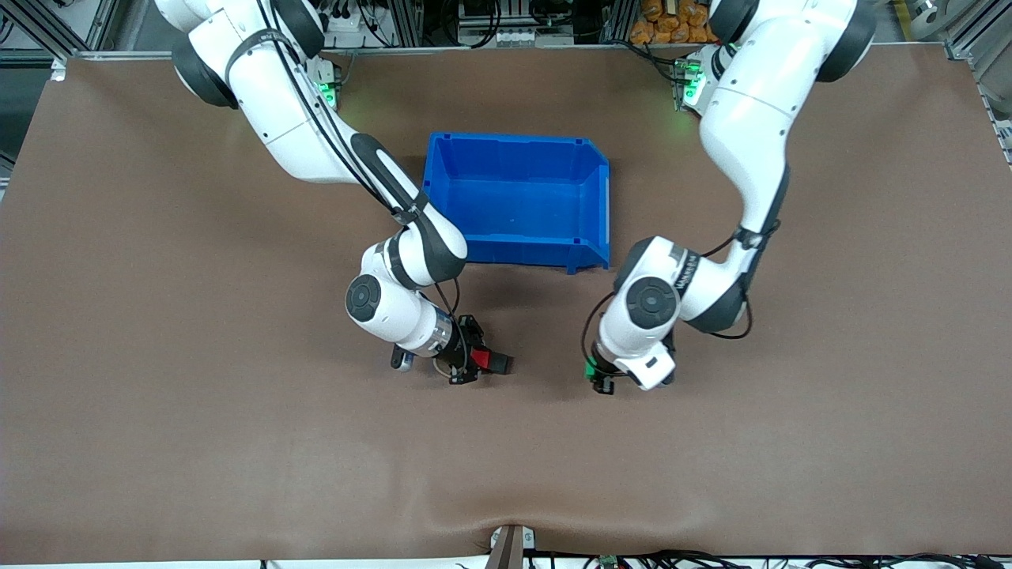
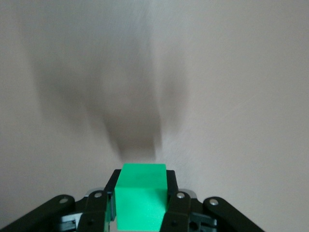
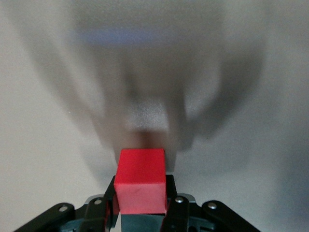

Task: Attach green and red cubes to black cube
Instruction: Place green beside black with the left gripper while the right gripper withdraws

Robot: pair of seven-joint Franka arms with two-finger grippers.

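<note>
Two Franka arms hang over the brown worktop [image 1: 158, 316], each carrying a cube. The right end effector [image 1: 484, 361] is clamped on the red cube [image 1: 492, 361], held over the worktop nearer the front camera than the blue bin [image 1: 518, 197]. The left end effector [image 1: 599, 378] is clamped on the green cube [image 1: 589, 368], over the worktop toward the left arm's end. The two end effectors hang well apart.
</note>
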